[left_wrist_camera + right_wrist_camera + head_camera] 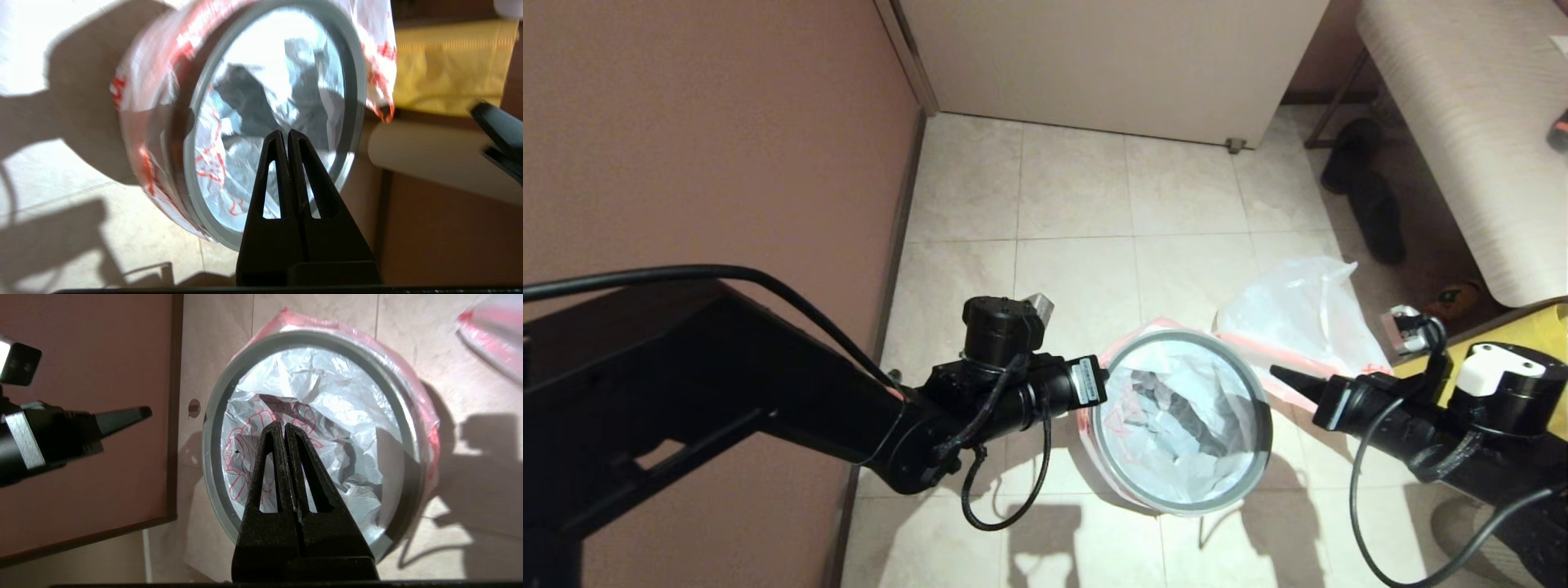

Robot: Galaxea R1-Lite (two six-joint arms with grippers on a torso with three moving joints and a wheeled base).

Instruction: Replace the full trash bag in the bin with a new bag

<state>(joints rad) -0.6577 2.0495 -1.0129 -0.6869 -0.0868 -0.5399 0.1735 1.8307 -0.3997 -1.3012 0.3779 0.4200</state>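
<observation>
Tools, left tool [1104, 390] and right tool [1278, 375], are flanking our lined bin [1262, 457], fingers together, gripping nothing, the new bag [1176, 408] already seated.

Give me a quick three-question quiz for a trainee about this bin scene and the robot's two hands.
1. True or false: the left hand and the right hand are both shut and empty.
2. Fill in: a grey ___ sits on the rim of the bin, over the liner bag.
3. The second bag lies: A inside the bin; B on the floor beside the bin; C on the bench.
Key: 1 true; 2 hoop; 3 B.
</observation>
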